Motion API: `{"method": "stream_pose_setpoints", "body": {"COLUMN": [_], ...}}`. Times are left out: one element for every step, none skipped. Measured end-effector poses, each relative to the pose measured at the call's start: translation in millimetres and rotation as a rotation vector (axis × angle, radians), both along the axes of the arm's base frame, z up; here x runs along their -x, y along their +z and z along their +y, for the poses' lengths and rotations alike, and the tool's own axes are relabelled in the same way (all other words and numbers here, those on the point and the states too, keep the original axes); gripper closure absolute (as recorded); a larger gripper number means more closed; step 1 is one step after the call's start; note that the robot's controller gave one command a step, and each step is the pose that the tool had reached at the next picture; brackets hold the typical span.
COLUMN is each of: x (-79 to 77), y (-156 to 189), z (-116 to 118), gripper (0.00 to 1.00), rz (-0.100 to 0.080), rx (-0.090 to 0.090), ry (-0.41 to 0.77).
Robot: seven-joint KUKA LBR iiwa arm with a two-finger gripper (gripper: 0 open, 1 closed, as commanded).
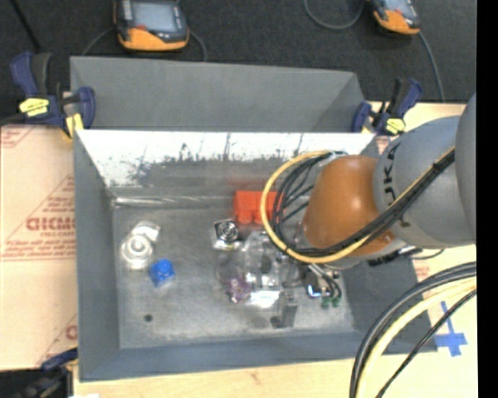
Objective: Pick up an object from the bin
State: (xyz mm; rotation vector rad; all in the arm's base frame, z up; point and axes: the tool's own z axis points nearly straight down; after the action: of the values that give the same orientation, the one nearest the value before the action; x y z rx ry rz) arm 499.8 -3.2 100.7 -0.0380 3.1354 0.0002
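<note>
The gripper (274, 295) is lowered to the bin (95, 222) floor right of centre, just beside a clear piece (235, 287) with a purple spot. Whether it is open or closed cannot be told. A red block (249, 206) is seen behind it, and a blue cube (161, 273) and clear cup (139, 245) lie well to the left.

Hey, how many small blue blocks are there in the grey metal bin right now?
1. The small blue block lies on the left side of the grey metal bin, just below a clear round plastic piece. More could be hidden under the arm's orange cover.
</note>
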Motion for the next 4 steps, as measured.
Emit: {"method": "stream_pose_setpoints", "body": {"x": [-24.1,-27.7,-27.8,-28.5], "y": [-0.5,-31.0,-30.8,-29.1], "z": [6.2,7.5,6.8,6.6], "gripper": [0.0,0.0,0.0,1.0], "rz": [0.001,0.009,0.009,0.008], "rx": [0.0,-0.002,-0.001,-0.001], "ry": [-0.086,-0.209,-0.201,-0.2]}}
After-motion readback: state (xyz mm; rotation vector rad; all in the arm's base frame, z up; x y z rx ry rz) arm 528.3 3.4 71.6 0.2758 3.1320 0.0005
